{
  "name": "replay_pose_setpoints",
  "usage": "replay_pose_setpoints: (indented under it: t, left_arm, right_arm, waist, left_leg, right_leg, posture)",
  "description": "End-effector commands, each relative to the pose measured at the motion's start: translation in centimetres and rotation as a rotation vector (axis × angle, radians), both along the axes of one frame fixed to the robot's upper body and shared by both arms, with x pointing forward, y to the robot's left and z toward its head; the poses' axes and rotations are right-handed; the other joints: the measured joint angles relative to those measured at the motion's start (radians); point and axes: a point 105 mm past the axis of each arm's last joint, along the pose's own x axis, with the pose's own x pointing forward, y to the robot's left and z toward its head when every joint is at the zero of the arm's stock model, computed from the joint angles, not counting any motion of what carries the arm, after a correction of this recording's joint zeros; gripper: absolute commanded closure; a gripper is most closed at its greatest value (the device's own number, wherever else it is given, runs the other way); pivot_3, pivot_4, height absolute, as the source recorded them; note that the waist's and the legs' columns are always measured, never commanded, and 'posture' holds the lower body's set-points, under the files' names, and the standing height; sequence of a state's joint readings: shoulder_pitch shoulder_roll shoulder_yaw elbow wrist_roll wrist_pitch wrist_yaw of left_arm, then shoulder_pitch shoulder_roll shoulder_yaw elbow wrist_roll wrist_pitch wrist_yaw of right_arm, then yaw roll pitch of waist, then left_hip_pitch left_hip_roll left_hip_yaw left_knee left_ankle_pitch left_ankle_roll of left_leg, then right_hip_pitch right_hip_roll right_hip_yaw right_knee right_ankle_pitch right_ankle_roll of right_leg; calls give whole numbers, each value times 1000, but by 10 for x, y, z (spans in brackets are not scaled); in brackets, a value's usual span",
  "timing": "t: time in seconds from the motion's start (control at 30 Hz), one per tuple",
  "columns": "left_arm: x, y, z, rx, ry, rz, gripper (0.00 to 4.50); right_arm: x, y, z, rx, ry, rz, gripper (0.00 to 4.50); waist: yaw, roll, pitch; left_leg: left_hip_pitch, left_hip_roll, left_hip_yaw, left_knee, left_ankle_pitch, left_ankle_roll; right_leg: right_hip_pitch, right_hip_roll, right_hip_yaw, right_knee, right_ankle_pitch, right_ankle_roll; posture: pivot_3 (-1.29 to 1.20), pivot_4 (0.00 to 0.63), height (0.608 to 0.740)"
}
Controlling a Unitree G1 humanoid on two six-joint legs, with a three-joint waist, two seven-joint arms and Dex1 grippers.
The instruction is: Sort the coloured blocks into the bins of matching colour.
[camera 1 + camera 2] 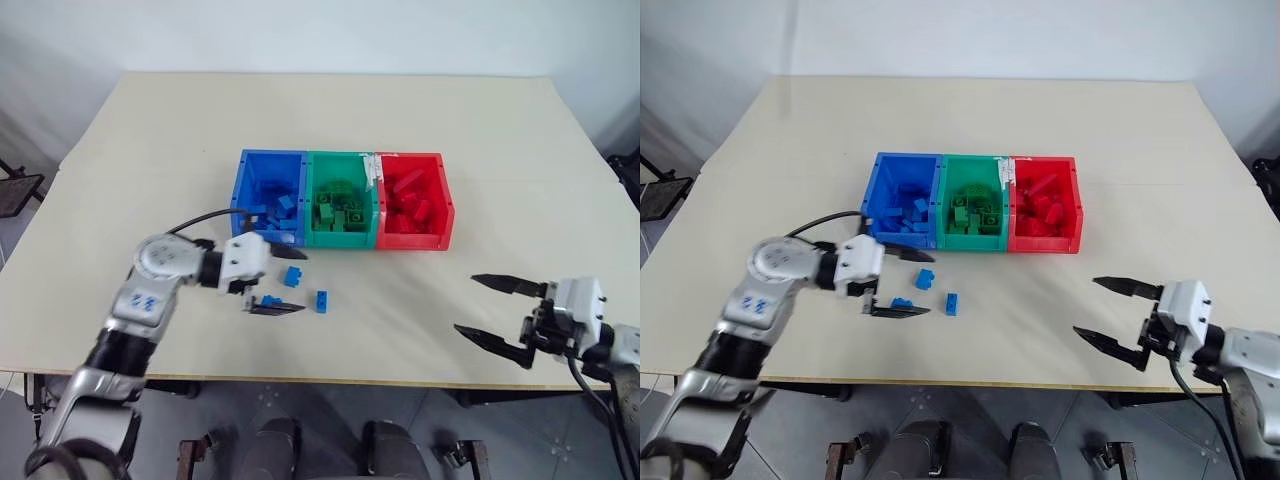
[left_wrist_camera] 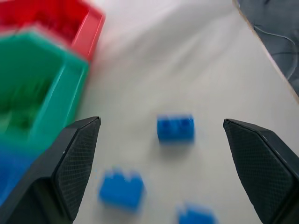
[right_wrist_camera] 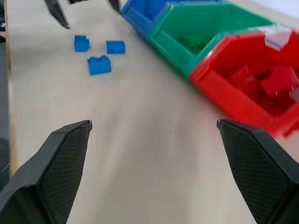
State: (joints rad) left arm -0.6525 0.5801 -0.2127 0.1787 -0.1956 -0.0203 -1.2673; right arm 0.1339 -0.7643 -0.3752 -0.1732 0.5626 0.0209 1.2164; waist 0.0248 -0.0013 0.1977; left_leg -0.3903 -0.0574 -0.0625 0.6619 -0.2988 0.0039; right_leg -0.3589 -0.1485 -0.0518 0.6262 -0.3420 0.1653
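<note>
I count three bins in a joined row in the middle of the surface (image 1: 150,130): one blue bin (image 1: 248,165) on my left, one green bin (image 1: 312,165) in the centre, one red bin (image 1: 445,200) on my right. A white tape strip (image 1: 372,168) sits on the wall between green and red. Each bin holds a heap of bricks of its own colour; I can't count them.

Loose on the surface, just in front of the blue bin, I count three blue bricks: one (image 1: 293,276) nearest the bin, one (image 1: 321,300) a little further towards me and to the right, and one (image 1: 270,299) by the lower finger of my left tool (image 1: 280,280). From my right wrist I see the same three (image 3: 99,65) in a tight cluster, close to each other, none stacked.

My left tool is spread wide and holds nothing; it points sideways towards the right, its two black fingers bracketing the loose bricks, one finger near the blue bin's front wall, the other lower by the nearest brick. Whether that finger touches the brick, I can't tell.

My right tool (image 1: 492,308) is also wide open and empty, hovering near the front right edge of the surface, well apart from bricks and bins, pointing left.
</note>
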Motion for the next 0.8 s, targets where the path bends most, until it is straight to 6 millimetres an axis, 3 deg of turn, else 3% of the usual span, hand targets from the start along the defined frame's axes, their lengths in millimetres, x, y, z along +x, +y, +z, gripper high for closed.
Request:
replay_pose_setpoints:
  t: [0.03,0.2,0.47,0.8]
  left_arm:
    - [8,-9,-13,129,-5,-54,35]
    - [5,-14,-25,218,60,-88,35]
    - [11,-24,-33,256,73,-4,35]
    - [3,-32,-39,223,75,5,3040]
  right_arm:
    - [-10,-2,11,-7,-26,-21,0]
    - [-19,-1,11,7,-21,-57,0]
    - [-23,7,7,25,-13,-67,0]
    - [-13,20,6,35,-7,6,0]
  waist:
    - [-1,0,0]
    - [-6,0,0]
    - [2,0,0]
    - [2,0,0]
  left_leg:
    - [0,0,1,0,0,0]
    - [0,1,2,-1,0,0]
    - [0,0,0,2,0,1]
    - [0,1,0,2,0,1]
  right_leg:
    - [0,0,0,0,0,0]
    - [-1,0,1,0,0,0]
    - [0,0,1,0,0,1]
    - [0,0,1,0,0,1]
  posture:
    - [0,150,740]
    - [0,150,740]
    - [0,150,740]
    - [0,150,740]
